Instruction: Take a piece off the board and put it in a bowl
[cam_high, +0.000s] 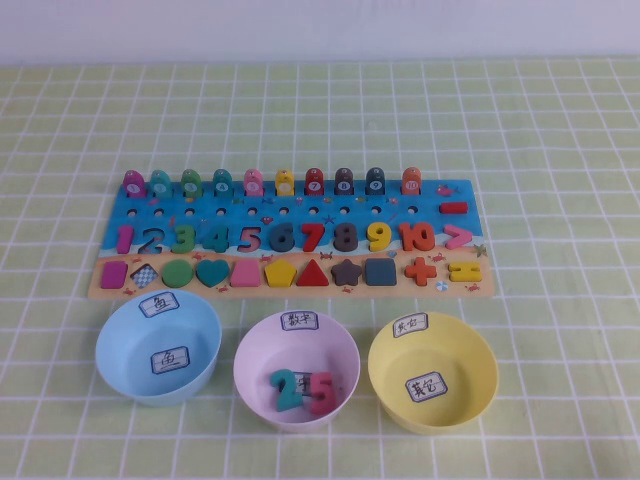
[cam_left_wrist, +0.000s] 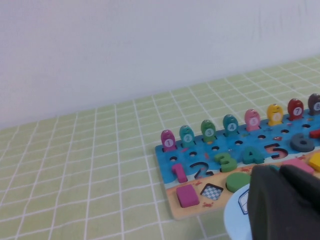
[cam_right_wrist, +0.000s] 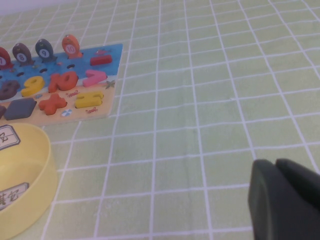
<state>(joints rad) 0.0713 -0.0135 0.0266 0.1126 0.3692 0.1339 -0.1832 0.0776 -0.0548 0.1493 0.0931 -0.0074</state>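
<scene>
Teal 2 (cam_high: 287, 389) sits in pink bowl (cam_high: 262, 346) beside red 5 (cam_high: 321, 392) | board (cam_high: 452, 283) slot bare, task looks done | left gripper (cam_left_wrist: 280, 200), right gripper (cam_right_wrist: 285, 200) parked near, fingers together.

The board (cam_high: 300, 235) shows numerals 1, 3, 4, 6 to 10. In the pink bowl (cam_high: 296, 368) lie a teal 2 (cam_high: 286, 390) and red 5 (cam_high: 320, 392). Bowl labels are handwritten, unreadable.

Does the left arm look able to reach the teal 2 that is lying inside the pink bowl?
Probably yes. The teal 2 lies uncovered in the open pink bowl, beside a red 5. The left gripper is short of the blue bowl next to it; the right gripper stays far right.
</scene>
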